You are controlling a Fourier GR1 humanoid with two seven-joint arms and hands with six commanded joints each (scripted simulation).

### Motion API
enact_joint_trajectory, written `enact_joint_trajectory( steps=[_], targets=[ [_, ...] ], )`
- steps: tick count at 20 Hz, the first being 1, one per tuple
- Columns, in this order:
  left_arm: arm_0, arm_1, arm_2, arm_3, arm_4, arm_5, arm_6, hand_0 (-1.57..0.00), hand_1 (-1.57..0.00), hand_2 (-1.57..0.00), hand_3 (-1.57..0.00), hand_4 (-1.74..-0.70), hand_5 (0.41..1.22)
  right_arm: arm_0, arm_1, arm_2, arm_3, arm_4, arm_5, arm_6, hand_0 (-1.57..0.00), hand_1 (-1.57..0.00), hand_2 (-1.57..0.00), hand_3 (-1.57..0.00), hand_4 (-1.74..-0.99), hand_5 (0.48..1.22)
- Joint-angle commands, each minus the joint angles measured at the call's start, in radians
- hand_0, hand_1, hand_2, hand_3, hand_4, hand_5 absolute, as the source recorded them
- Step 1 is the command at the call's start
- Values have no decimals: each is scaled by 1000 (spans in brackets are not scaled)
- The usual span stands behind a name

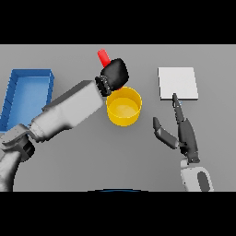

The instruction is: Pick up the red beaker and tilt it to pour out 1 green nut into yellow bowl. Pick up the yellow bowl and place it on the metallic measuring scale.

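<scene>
My left hand (pixel 114 73) is shut on the red beaker (pixel 103 57), whose red end sticks out up and to the left of the hand, tilted over the far rim of the yellow bowl (pixel 124 107). The bowl stands at the table's middle; I cannot see a green nut in it. The metallic measuring scale (pixel 178 83) is a pale square plate to the right of the bowl. My right hand (pixel 184 131) is open just below the scale, fingers straight and pointing at its near edge, thumb spread to the left.
A blue bin (pixel 28 94) lies at the left side of the grey table, beside my left forearm (pixel 69 110), which crosses diagonally from the lower left toward the bowl.
</scene>
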Motion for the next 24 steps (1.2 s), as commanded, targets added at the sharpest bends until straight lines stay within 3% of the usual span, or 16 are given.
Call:
enact_joint_trajectory(
  steps=[1,11,12,14,18,20,23,24],
  targets=[
    [2,7,-22,-3,-20,-10,-3,-1571,-1571,-1571,-1571,-1735,1221,9,1,10,2,20,-7,-9,1,1,1,1,-1076,678],
    [-131,-65,-155,95,-156,-57,-88,-1571,-1571,-1571,-1571,-1728,1221,3,-3,10,-8,29,-14,-25,1,1,1,1,-1041,683],
    [-139,-50,-153,82,-153,-75,-108,-1571,-1571,-1571,-1571,-1728,1221,-4,-4,11,-5,28,-10,-22,1,1,1,1,-1035,685],
    [-191,-45,-110,111,-133,-24,-127,-1571,-1571,-1571,-1571,-1726,1221,3,-4,8,-4,22,-9,-22,1,1,1,1,-1035,684],
    [-291,-28,-19,205,-91,1,-135,-1571,-1571,-1571,-1571,-1728,1221,-1,-4,17,-5,52,-28,-35,1,1,1,1,-1023,682],
    [-336,4,50,241,-51,-6,-117,-1571,-1571,-1571,-1023,-1733,1221,9,-3,18,-13,51,-26,-17,1,1,1,1,-1028,680],
    [-389,45,193,331,53,12,-122,-1571,-1571,-1571,-1290,-1729,1221,8,-3,16,-19,36,-17,-20,1,1,1,1,-1001,683],
    [-402,57,248,361,90,1,-76,-1571,-1571,-1571,-1346,-1731,1221,-8,0,14,-2,36,-21,-17,1,1,1,1,-996,681]
  ],
)
